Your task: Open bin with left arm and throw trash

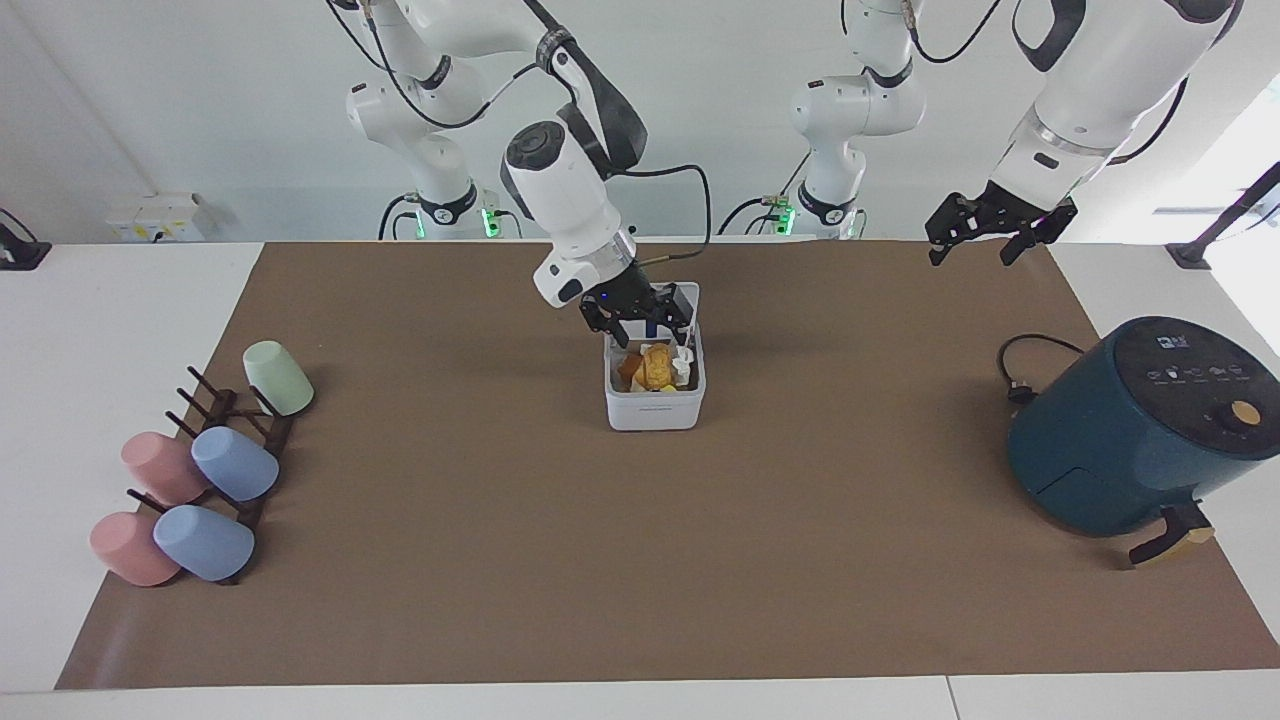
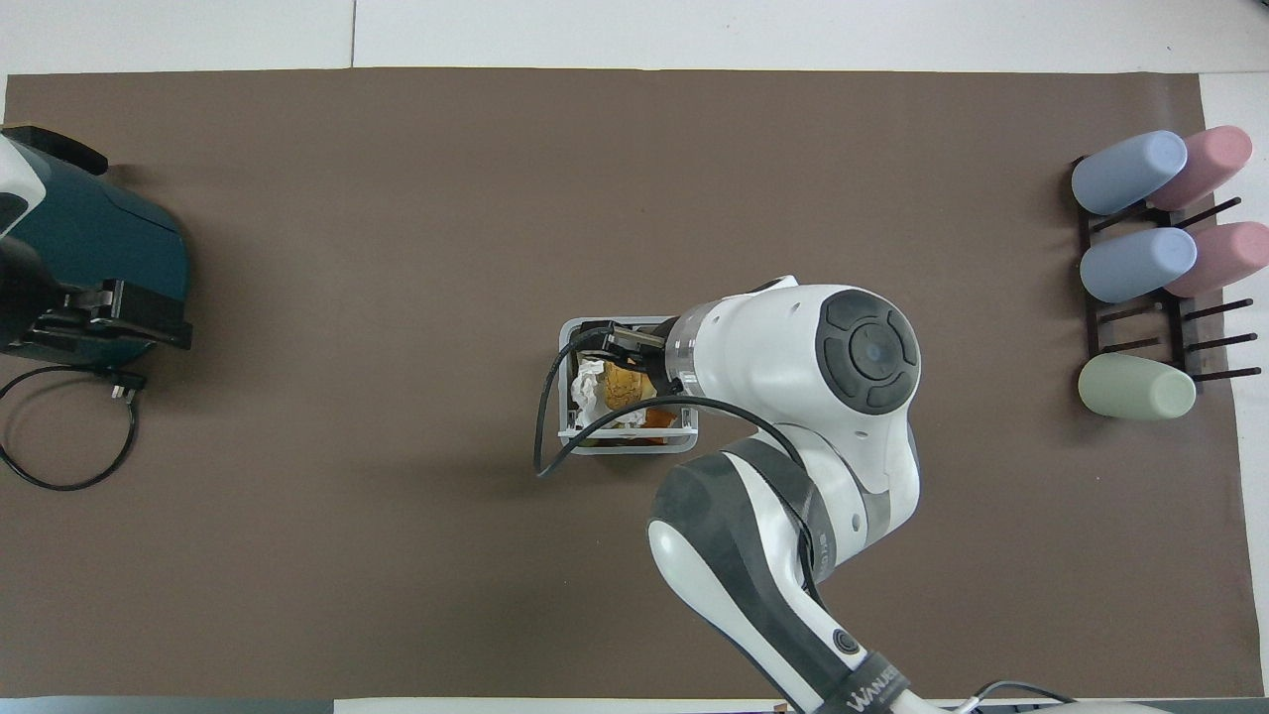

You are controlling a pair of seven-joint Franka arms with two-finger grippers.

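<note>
The white bin stands mid-table with its lid hinged up. Inside lie the golden-brown crumbed piece, the white tissue and the yellow block with orange top. My right gripper, the one with the blue wrist light, hangs open and empty just over the bin's mouth. In the overhead view the bin shows the tissue and the crumbed piece, and the right arm's wrist covers part of it. My left gripper is open, empty and raised near the air fryer's end.
A dark-teal air fryer with a black cord stands toward the left arm's end. A rack of pastel cups stands toward the right arm's end. The brown mat covers the table.
</note>
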